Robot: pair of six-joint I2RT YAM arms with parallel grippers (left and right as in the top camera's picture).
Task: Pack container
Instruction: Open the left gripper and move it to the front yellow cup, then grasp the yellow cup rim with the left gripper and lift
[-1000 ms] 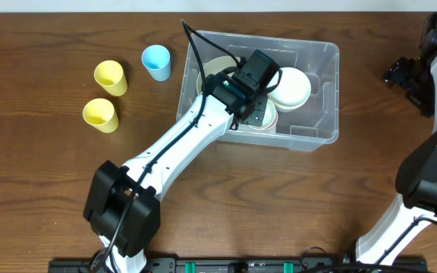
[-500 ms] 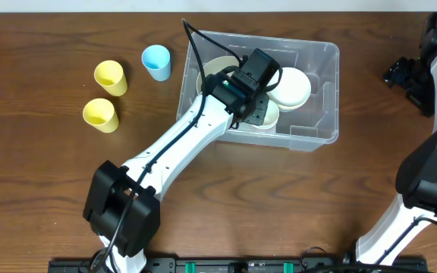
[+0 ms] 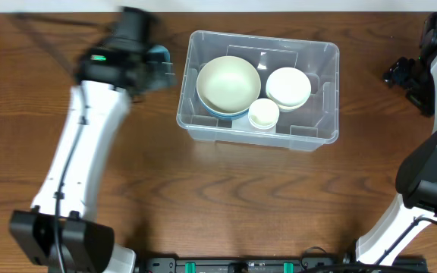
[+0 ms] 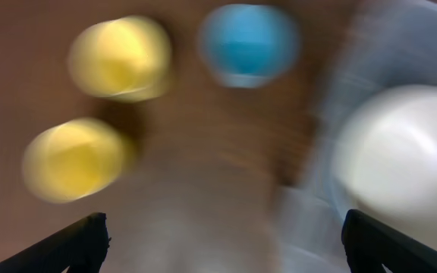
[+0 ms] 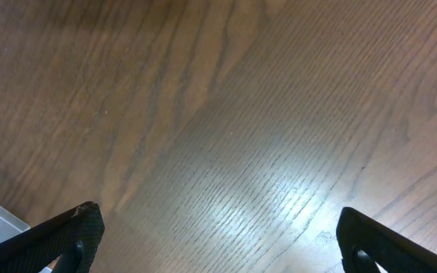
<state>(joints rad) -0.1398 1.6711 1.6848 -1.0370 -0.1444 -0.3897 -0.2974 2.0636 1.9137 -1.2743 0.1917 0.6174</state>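
Pack log | clear rectangular plastic container [image 3: 321, 114] mid-table, holding large cream bowl [image 3: 228, 83], smaller white bowl [image 3: 288, 87], small white cup [image 3: 264, 114] | I judge three pieces left outside, to its left: yellow plastic cup [image 4: 120, 57], second yellow cup [image 4: 74, 159], light-blue cup [image 4: 249, 42] | left gripper [image 4: 218, 243] spread wide, empty, above them, view blurred | right gripper [image 5: 218, 235] spread wide, empty, over bare wooden table [image 5: 218, 114]

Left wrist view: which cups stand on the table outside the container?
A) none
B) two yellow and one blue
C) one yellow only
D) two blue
B: though blurred, it shows one yellow cup, a second yellow cup and the blue cup on the wooden table, to the left of the container.
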